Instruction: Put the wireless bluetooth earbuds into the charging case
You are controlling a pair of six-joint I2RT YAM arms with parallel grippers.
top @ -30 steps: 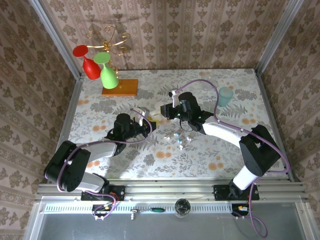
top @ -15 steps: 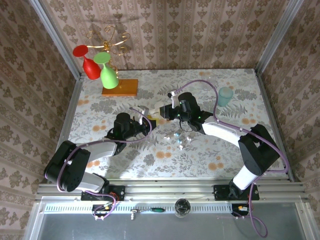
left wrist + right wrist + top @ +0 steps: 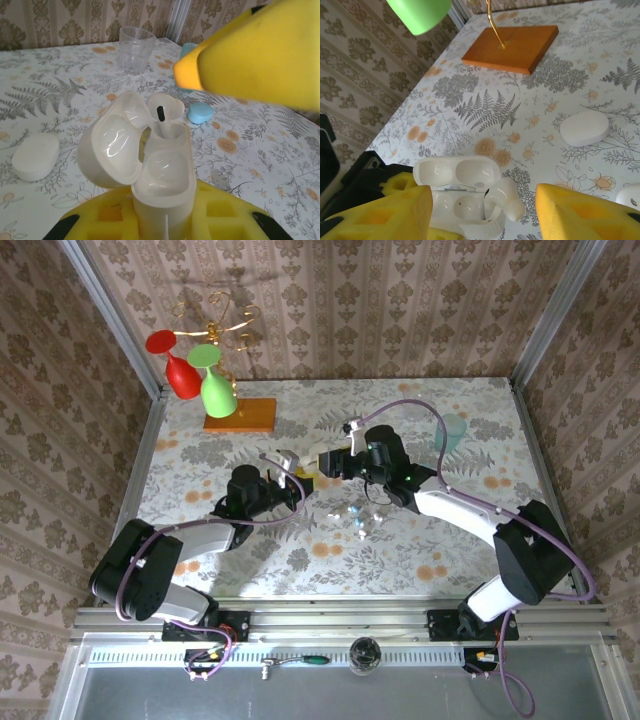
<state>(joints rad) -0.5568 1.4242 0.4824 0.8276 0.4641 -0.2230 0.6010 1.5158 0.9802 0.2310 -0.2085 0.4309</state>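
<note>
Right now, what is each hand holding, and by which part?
Left hand clamps the open charging case by its lower body. Right hand is open, holding nothing.

Yellow pads (image 3: pixel 225 217) hide the charging case (image 3: pixel 165 172) underside.

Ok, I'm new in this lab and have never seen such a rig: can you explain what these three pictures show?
These are two robot arms, left and right, bolted at the near edge of a table, each ending in a two-finger yellow clamp. One picture looks down from above and behind them; the other two come from small cameras on the wrists. The left gripper is shut on an open white charging case, with one earbud standing in a slot. The right gripper hovers close by, open and holding nothing. On the flowered table are a white pebble, a light-blue pebble, a clear cup and a wooden stand.
</note>
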